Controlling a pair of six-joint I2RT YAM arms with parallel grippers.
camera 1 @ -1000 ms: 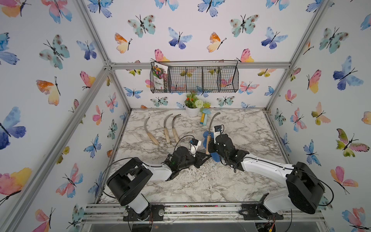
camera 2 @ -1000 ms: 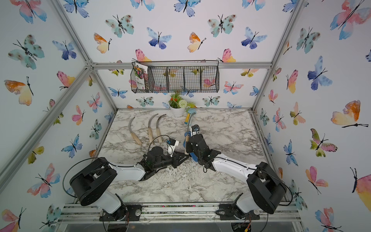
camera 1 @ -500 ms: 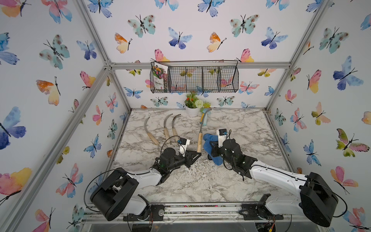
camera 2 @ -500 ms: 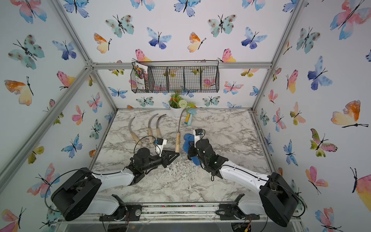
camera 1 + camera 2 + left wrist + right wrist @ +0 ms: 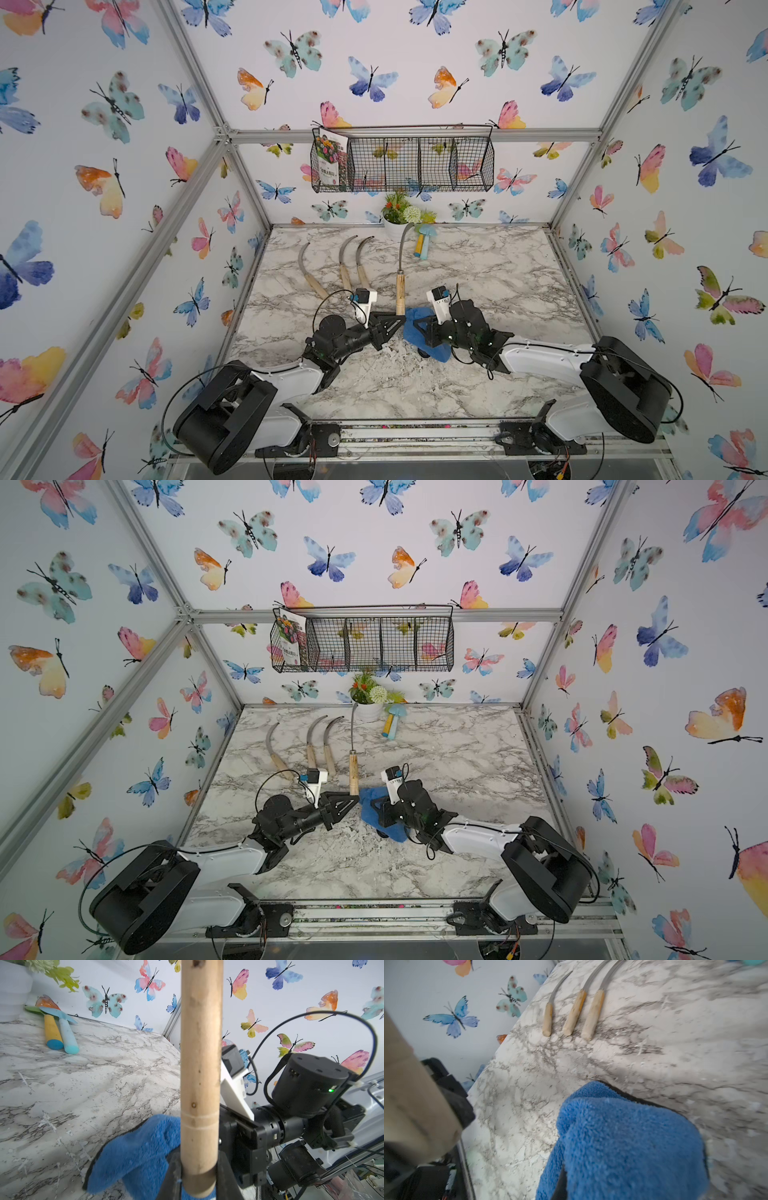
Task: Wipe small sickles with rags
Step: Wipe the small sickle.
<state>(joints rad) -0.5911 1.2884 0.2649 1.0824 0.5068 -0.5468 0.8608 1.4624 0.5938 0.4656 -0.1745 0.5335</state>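
Rag just right of sickle

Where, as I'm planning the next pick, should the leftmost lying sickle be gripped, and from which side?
Probably its wooden handle, from above, gripping across it: it lies flat, thick and apart from its neighbours; the blade is thin, curved.

r gripper tips buried in rag. held sickle blade cut off in l wrist view; its handle a blur in r wrist view.

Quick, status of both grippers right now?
Left gripper: shut on the sickle, at its handle end.
Right gripper: shut on the blue rag.
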